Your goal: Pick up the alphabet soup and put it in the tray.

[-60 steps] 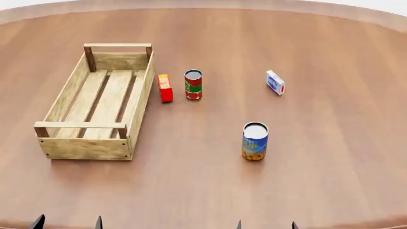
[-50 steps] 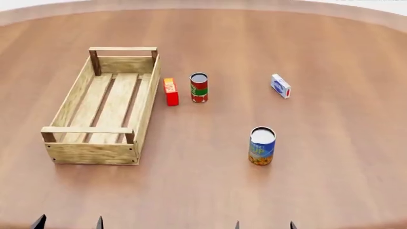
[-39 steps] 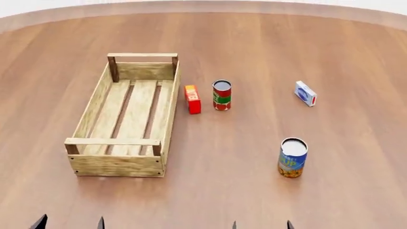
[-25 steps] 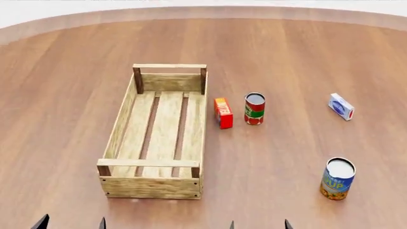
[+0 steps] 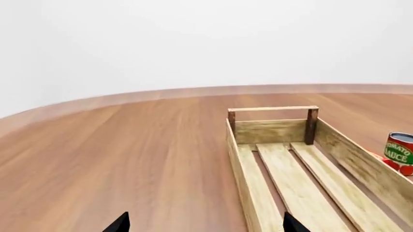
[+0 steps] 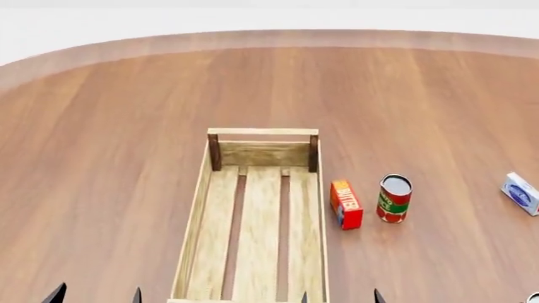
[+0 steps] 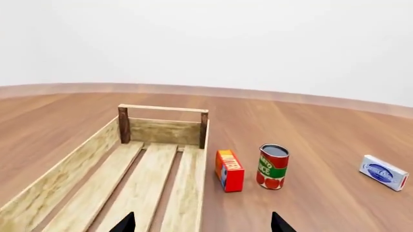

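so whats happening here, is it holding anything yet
Nothing is held yet. Both grippers, left and right, show only as open fingertips low at the head view's edge, the right pair by the near end of the light-wood slatted crate, which has nothing in it. A red-and-green tomato sauce can, a small red box and a white-and-blue box stand on the round wooden table. The blue-labelled soup can barely peeks in at the corner, untouched.

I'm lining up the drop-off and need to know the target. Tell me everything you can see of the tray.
The tray is a rectangular crate of light, pale wood with low plank sides and a floor of three long slats with gaps between them. Darker brown corner posts carry a raised rail across its far end. It stands flat on the wooden table, nothing inside it. A small red box stands just beside its right wall, apparently apart. Its near end is cut off in every view.
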You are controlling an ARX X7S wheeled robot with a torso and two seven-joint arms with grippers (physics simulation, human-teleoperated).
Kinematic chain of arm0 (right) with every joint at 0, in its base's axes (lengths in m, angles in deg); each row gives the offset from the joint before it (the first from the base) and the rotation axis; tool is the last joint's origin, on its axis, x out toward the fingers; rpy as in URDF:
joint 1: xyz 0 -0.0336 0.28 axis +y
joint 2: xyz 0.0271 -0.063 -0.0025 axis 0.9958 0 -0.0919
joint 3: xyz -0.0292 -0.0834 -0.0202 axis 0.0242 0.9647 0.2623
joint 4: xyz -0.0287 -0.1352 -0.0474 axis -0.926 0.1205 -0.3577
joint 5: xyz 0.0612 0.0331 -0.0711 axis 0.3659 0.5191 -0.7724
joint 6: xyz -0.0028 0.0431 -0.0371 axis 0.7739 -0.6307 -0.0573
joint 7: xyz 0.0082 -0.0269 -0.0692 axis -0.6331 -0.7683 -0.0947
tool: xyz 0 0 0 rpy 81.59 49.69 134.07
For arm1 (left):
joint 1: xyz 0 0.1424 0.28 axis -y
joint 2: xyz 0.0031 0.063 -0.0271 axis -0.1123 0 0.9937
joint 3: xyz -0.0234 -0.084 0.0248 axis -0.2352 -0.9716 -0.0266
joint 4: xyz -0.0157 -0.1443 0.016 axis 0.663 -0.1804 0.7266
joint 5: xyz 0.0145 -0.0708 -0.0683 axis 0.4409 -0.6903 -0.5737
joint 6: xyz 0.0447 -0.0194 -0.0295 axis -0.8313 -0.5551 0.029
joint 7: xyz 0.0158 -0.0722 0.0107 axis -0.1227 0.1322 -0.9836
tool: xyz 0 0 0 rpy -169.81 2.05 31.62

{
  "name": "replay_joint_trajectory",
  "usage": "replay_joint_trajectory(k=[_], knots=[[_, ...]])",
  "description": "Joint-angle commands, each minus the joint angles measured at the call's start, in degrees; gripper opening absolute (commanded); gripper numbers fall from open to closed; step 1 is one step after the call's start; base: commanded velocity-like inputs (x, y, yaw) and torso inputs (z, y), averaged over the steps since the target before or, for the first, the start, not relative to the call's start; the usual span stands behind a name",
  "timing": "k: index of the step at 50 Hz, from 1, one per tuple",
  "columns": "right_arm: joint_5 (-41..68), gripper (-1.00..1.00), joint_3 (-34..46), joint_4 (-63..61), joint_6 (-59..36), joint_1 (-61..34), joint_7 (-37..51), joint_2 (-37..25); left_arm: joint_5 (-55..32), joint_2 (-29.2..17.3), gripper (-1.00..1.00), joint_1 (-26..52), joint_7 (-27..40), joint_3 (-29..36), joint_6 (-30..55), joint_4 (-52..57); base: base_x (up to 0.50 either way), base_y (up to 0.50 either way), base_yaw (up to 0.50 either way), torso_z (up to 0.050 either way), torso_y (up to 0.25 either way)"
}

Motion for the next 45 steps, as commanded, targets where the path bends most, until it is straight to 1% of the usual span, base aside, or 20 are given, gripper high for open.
replay_joint_trajectory(k=[1,24,31,32,33,43,45], knots=[[0.7,1.00,0.8,0.0,0.2,-0.1,0.6,-0.7,-0.6,-0.6,1.00,0.0,0.7,0.9,-0.1,0.1,0.50,0.08,0.00,0.000,0.000],[1.7,1.00,2.1,0.1,0.5,-0.2,1.9,-1.7,-1.8,-1.7,1.00,0.0,1.9,2.1,-0.1,0.3,0.50,0.05,0.00,0.000,0.001],[2.1,1.00,2.3,0.3,0.5,-0.4,2.3,-1.9,-2.1,-2.0,1.00,0.1,2.1,2.5,-0.2,0.1,0.50,-0.17,0.00,0.000,0.000],[1.4,1.00,2.7,0.1,1.7,-0.3,2.3,-2.2,-2.2,-2.0,1.00,0.1,2.2,2.5,-0.2,0.1,0.50,-0.21,0.00,0.000,0.000],[0.8,1.00,2.9,-0.3,0.8,-0.3,2.7,-2.2,-2.2,-2.0,1.00,0.0,2.2,2.6,-0.2,0.1,0.44,-0.06,0.00,0.000,0.000],[4.2,1.00,2.3,0.3,-1.0,-0.5,2.3,-2.1,-2.8,-2.4,1.00,0.0,2.5,2.9,-0.2,0.3,0.00,0.00,0.00,0.000,0.000],[6.7,1.00,1.0,-1.4,-3.5,-0.2,2.5,-2.0,-3.0,-2.5,1.00,0.0,2.6,3.0,-0.2,0.4,0.00,0.00,0.00,0.000,0.000]])
